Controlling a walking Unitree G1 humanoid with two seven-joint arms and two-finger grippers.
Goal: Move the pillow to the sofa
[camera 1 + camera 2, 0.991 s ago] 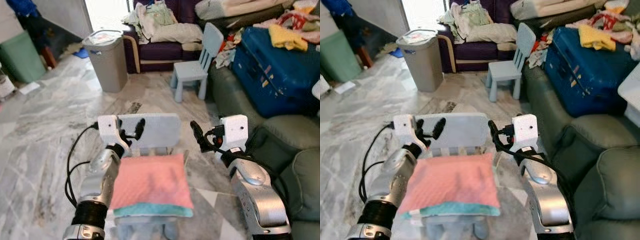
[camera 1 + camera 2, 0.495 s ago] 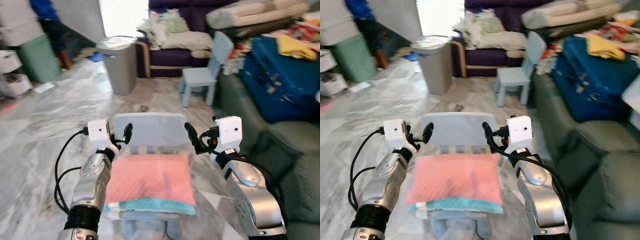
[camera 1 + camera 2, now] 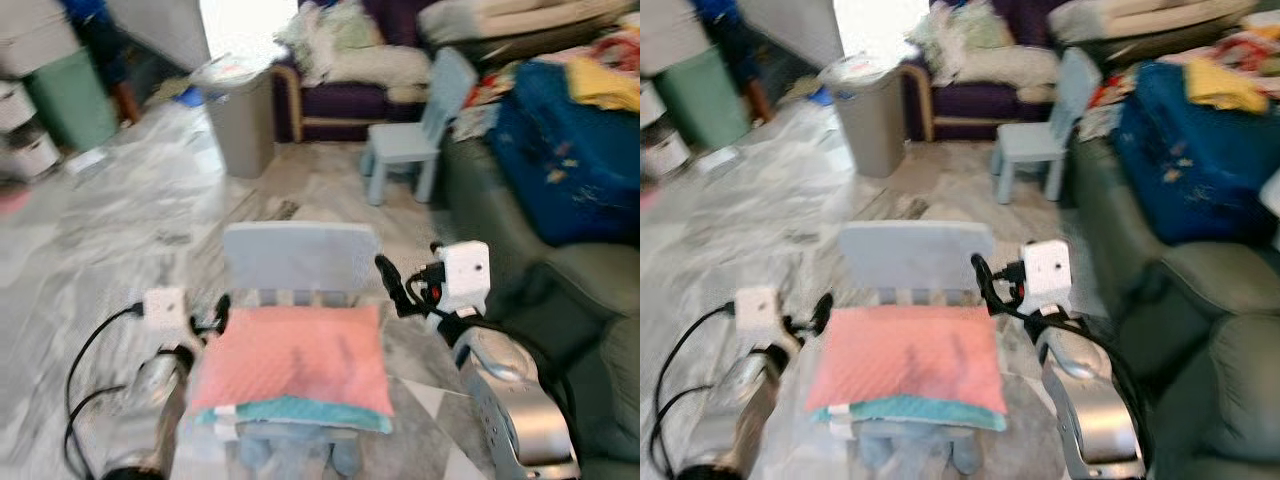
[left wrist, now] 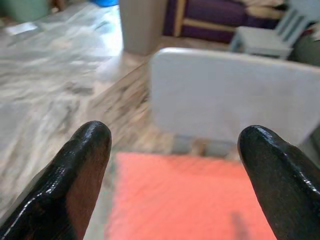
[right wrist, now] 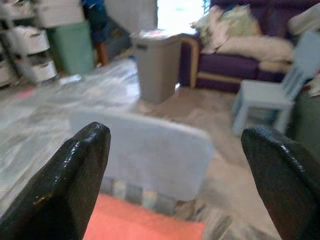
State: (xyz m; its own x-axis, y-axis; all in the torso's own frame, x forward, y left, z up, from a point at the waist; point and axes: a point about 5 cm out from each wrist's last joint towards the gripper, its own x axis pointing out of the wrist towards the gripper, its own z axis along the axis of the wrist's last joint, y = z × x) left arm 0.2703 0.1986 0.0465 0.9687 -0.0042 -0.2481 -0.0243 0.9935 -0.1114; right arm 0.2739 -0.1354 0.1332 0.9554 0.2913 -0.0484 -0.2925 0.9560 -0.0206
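Left tool (image 3: 215, 312) now lower beside pillow (image 3: 292, 358) on chair (image 3: 300, 262), marble floor (image 3: 130, 210).

The pillow (image 3: 295, 361) is salmon pink with a teal edge along its near side. It lies on a pale grey-blue small chair (image 3: 298, 256). A second little chair (image 3: 412, 140) is light blue. The floor (image 3: 130, 200) is grey-and-white marble with darker veins. The bin (image 3: 240, 118) is grey, the sofa (image 3: 590, 330) dark green, the suitcase (image 3: 570, 160) deep blue. Both tools have black fingers (image 4: 80, 175) and silver arms (image 3: 510, 400).
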